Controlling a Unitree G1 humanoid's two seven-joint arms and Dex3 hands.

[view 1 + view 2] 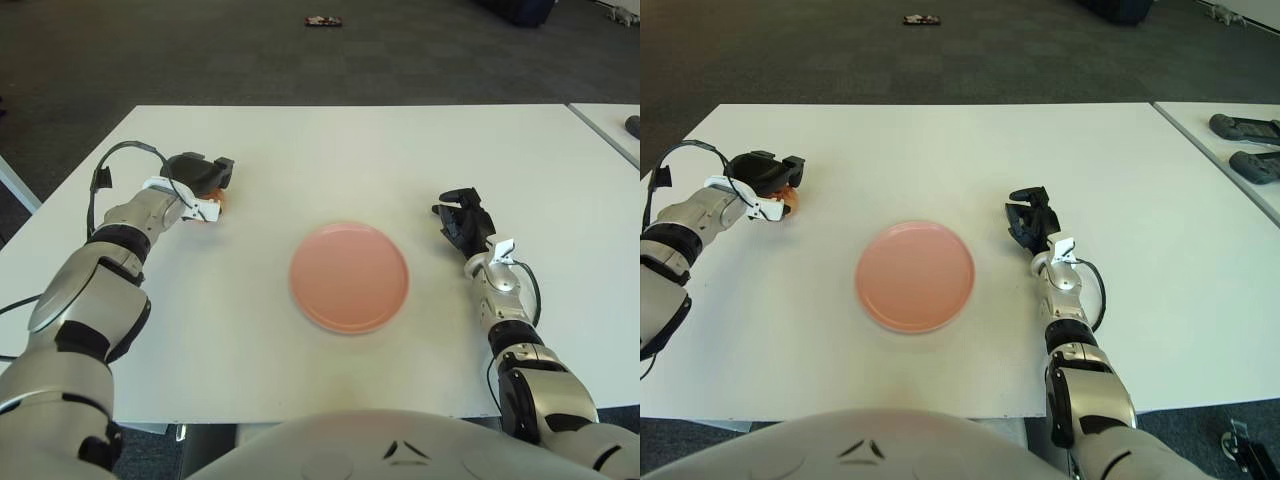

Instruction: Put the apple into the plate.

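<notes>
The apple is orange-red and sits on the white table at the left, mostly hidden under my left hand. The fingers of that hand are curled over and around the apple, low on the table. The pink plate lies empty in the middle of the table, well to the right of the apple. My right hand rests on the table to the right of the plate, fingers relaxed and holding nothing.
A cable loops off my left wrist. A second table at the right carries two dark devices. A small object lies on the dark floor beyond the table's far edge.
</notes>
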